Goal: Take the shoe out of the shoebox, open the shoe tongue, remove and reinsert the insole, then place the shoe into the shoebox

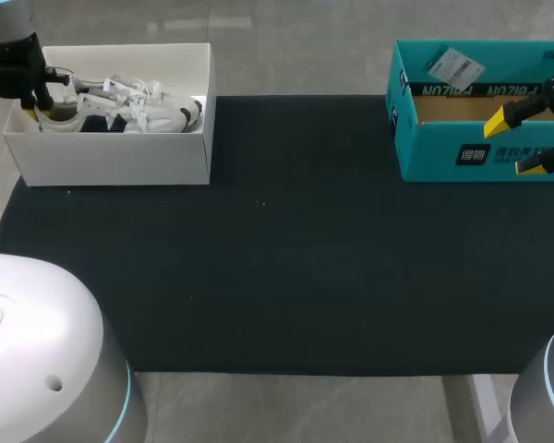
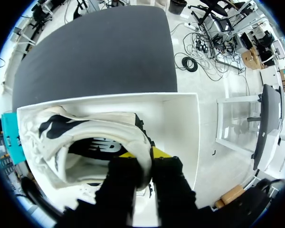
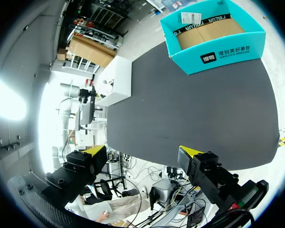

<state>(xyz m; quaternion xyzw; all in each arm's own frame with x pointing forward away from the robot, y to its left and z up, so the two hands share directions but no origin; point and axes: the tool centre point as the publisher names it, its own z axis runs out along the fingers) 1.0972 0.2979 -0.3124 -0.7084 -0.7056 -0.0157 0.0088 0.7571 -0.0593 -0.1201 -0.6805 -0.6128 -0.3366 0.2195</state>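
Note:
A white and black shoe (image 1: 129,106) lies inside the white shoebox (image 1: 111,157) at the table's far left. My left gripper (image 1: 39,109) reaches down into the box's left end, at the shoe's heel. In the left wrist view the shoe (image 2: 52,137) fills the left and middle of the shoebox (image 2: 178,123), and the left gripper (image 2: 145,154) is shut on the shoe's heel collar, one finger inside the opening and one outside. My right gripper (image 1: 515,141) hangs open and empty over the teal box at the far right. In its own wrist view the right gripper (image 3: 141,153) holds nothing.
A teal cardboard box (image 1: 434,148) stands open at the far right, seen ahead of the right gripper as the teal box (image 3: 218,52). A black mat (image 1: 277,258) covers the table between the two boxes.

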